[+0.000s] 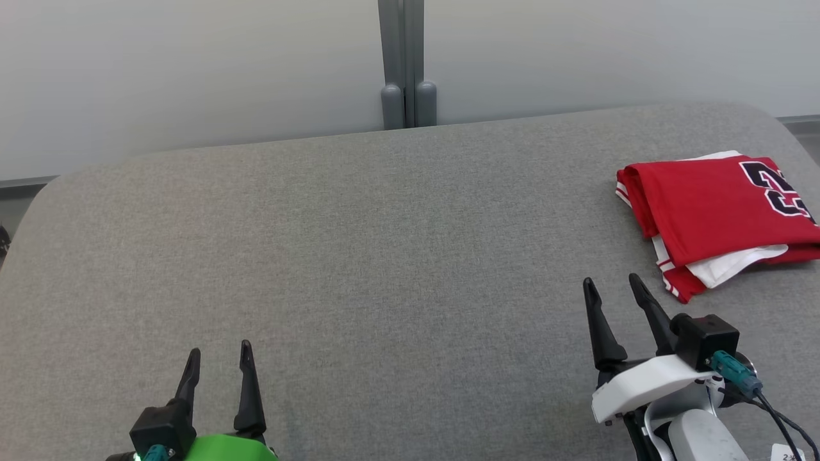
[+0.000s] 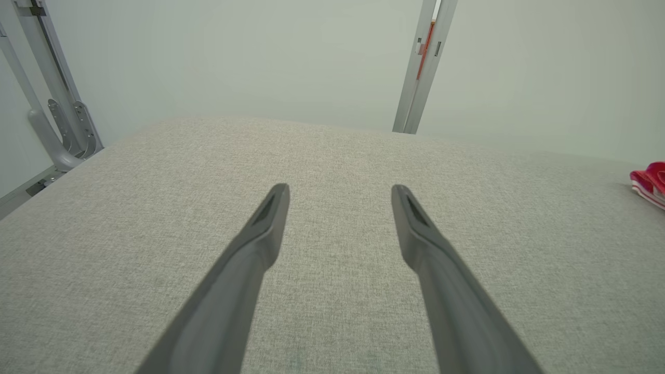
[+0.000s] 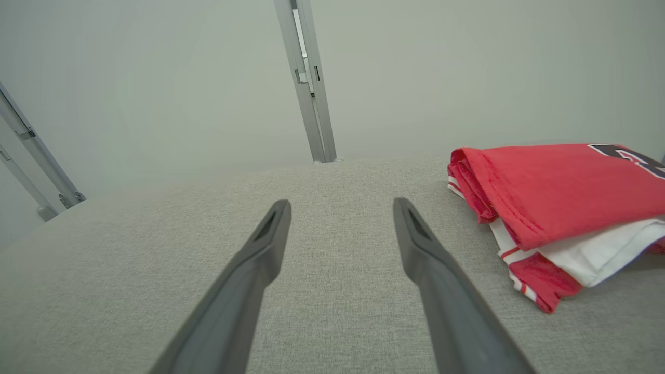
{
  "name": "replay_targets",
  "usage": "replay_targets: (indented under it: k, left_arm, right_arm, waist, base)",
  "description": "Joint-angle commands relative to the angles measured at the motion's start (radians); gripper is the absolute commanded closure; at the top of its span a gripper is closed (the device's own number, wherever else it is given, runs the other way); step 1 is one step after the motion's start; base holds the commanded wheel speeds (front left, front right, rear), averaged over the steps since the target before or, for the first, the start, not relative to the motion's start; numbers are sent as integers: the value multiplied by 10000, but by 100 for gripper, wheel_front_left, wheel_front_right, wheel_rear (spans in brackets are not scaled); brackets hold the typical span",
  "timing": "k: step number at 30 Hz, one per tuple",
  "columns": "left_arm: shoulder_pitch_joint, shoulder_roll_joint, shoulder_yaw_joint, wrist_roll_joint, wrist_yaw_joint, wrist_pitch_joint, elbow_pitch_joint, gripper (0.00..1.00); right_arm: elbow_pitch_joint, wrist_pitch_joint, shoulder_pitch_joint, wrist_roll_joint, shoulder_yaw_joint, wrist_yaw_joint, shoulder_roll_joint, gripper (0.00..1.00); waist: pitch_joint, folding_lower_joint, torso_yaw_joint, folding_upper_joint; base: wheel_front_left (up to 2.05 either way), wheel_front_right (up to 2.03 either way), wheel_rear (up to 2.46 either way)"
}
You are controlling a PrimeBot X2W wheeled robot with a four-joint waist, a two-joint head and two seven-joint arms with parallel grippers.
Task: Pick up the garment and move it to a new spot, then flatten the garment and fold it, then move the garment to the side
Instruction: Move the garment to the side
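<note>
Head view: folded shirt lies near the right edge of the surface; left fingers and right fingers gape wide, empty. A right-arm sweep could snag its loose hem.

The garment ran off the head view's right edge, cutting its dark number short, and its white layer lay mostly hidden under the red fold. The left gripper was cut off below its fingers by the bottom edge.
</note>
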Motion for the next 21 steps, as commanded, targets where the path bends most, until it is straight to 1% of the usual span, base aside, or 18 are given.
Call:
replay_targets:
  k: [1,10,21]
  left_arm:
    - [97,1,-20,-83,55,-28,-11,0]
    - [121,-4,-131,1,135,-28,-155,0]
    - [123,-6,-153,60,118,-28,-146,0]
  right_arm:
    - [-32,-57,125,95,47,-18,-9,0]
    - [-73,-77,211,22,-81,-18,-11,0]
    - [-139,-118,241,54,-11,-18,-10,0]
  waist:
    - [-38,0,65,0]
    - [-65,0,245,0]
    - [-21,0,267,0]
  base:
    - [0,0,0]
    - [0,0,0]
    - [0,0,0]
